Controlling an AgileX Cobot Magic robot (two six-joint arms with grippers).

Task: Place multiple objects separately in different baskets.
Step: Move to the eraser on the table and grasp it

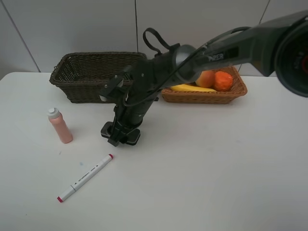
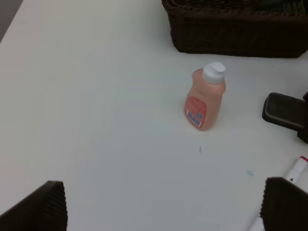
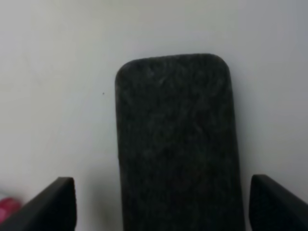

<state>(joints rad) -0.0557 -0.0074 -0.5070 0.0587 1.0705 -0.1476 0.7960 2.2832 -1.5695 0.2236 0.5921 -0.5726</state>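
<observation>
The pink bottle [image 1: 60,126] stands farthest left on the white table [image 1: 216,168], upright with its white cap on top and outside both baskets; my left pincer [image 2: 166,211] faces it from a little way off, fingers spread wide with only bare table between them, gripping nothing. In front of the bottle and to its right, the white red-tipped marker [image 1: 85,177] lies flat on a slant; behind both, at the back of the table, sits the dark brown basket [image 1: 96,72]. Next comes the dark grey eraser block [image 1: 121,133], flat on the table in front of that basket; my right pincer [image 1: 119,134] is down over it, one finger on each side. The wrist view shows a gap beside each finger, so it is wide open and has no hold on the block. At the back right, the orange-tan basket [image 1: 238,91] holds the yellow banana [image 1: 192,88], red-yellow peach [image 1: 206,78] and orange [image 1: 223,81]; my arm hides whether the baskets touch.
</observation>
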